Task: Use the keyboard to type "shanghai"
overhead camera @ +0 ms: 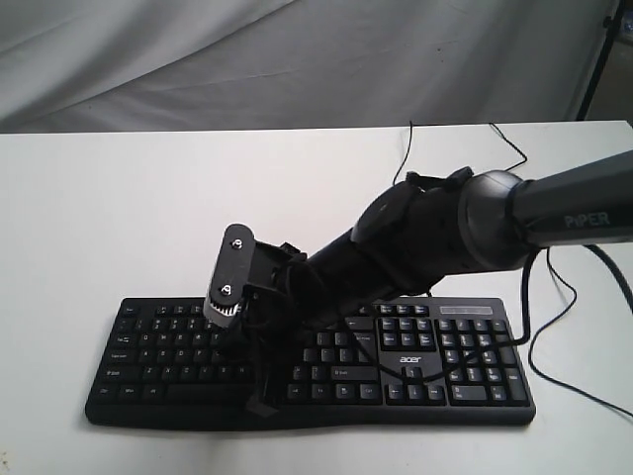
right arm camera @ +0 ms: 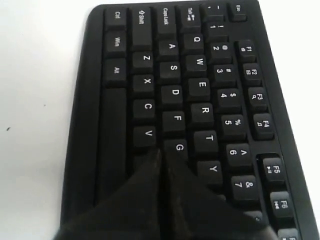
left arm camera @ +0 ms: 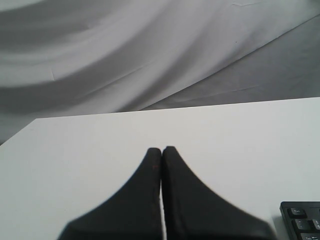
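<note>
Only the exterior view takes in the whole keyboard (overhead camera: 445,358). It lies at the 6 o'clock edge of the white table (overhead camera: 119,198), wide and black with small white legends, a number pad at its 3 o'clock end and a white acer logo (overhead camera: 411,362). The right arm (overhead camera: 554,208) extends from 3 o'clock across the middle, so the right gripper (overhead camera: 263,396) points down over the keyboard's 9 o'clock half. The right wrist view alone makes the legends readable: the fingers are pressed together with nothing between them, tips over the keys beside V and G. Whether they touch a key I cannot tell. The left gripper (left arm camera: 161,151) appears only in the left wrist view, its jaws likewise closed and empty above bare table, with a corner of the keyboard nearby.
</note>
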{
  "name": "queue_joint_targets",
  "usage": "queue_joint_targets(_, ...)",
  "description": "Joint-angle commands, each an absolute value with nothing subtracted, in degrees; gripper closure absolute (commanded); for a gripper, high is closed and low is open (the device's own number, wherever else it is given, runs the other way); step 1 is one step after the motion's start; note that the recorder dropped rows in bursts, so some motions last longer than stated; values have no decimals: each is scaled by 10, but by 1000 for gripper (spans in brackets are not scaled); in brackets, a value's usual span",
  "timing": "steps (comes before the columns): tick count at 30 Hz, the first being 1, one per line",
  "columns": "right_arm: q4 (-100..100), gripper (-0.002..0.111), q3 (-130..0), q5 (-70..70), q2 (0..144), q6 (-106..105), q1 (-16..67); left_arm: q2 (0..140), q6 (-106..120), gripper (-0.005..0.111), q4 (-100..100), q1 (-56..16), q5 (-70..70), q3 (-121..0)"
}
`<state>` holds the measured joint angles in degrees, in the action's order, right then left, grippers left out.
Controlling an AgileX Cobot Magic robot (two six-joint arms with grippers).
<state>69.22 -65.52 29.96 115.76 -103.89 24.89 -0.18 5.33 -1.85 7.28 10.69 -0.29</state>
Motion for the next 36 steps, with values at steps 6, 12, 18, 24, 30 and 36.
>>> queue_joint_targets(6,715,108,-672,276,1165,-1013,266,0,52,106,-18,71,105,0)
queue_joint_targets(12,698,108,-681,261,1171,-1002,267,0,52,106,-18,71,105,0)
queue_joint_targets(18,692,108,-688,251,1172,-1002,268,0,52,106,-18,71,105,0)
queue_joint_targets(24,650,108,-706,261,1184,-967,268,0,52,106,-18,71,105,0)
queue_joint_targets(30,641,108,-707,261,1184,-955,268,0,52,106,-18,71,105,0)
queue_joint_targets(36,646,108,-707,261,1184,-959,269,0,52,106,-18,71,105,0)
